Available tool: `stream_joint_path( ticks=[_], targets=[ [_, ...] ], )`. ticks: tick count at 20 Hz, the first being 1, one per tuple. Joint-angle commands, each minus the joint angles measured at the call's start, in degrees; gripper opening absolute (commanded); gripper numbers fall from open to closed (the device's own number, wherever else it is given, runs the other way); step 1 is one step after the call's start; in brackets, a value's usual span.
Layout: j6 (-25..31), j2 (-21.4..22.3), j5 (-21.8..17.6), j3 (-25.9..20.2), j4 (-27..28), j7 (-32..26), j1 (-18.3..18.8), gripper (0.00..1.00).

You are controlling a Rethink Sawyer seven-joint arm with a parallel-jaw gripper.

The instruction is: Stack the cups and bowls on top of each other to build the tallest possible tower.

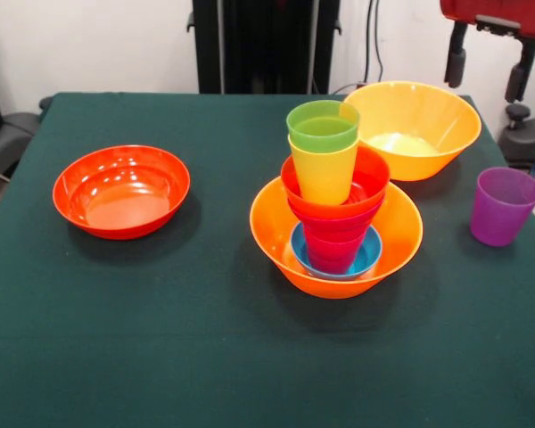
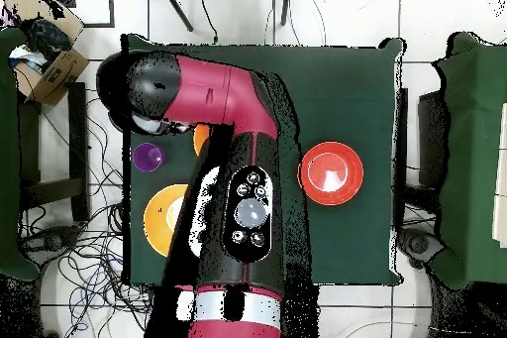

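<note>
Fingers of the gripper showed in the front view only (presumably hidden beneath the arm [image 2: 238,106], which covered much of the overhead view, in the other), so I could tell that they were spread.

Tower [image 1: 337,223] stood right of centre on the green table [image 1: 160,339] in the front view; its base was a large orange bowl [image 1: 267,223]; inside it sat a small blue bowl [image 1: 367,259]; above that rose nested crimson-pink pieces [image 1: 334,245] — cup and bowl could not be told apart; next a small red-orange bowl [image 1: 372,183]; in it the yellow cup [image 1: 325,174], upright; the green cup [image 1: 323,127] nested on top.

Second large orange bowl [image 1: 455,125] stood just behind the tower, apart from it and empty; the purple cup [image 1: 502,205] stood upright alone near the table's right edge; the wide shallow red-orange bowl [image 1: 67,192] lay well apart at the left — also empty.
</note>
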State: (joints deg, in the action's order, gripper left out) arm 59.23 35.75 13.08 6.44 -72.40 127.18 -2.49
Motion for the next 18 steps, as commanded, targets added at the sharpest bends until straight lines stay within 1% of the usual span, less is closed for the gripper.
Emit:
stream_joint_path(
  ticks=[1,6,11,14,16,18],
  targets=[
    [-7.24,-4.46,-1.36,-0.65,-4.13,10.86,-0.83,1.00],
    [-9.68,-9.57,-2.18,1.70,-0.96,13.85,-2.06,1.00],
    [-12.48,-13.36,-1.28,4.13,0.14,16.76,-4.48,1.00],
    [-13.12,-15.60,-0.73,4.97,1.72,16.83,-4.69,1.00],
    [-14.23,-16.82,-0.23,4.66,1.83,16.31,-4.76,1.00],
    [-13.59,-17.29,0.37,3.81,2.03,15.34,-4.49,1.00]
  ],
)
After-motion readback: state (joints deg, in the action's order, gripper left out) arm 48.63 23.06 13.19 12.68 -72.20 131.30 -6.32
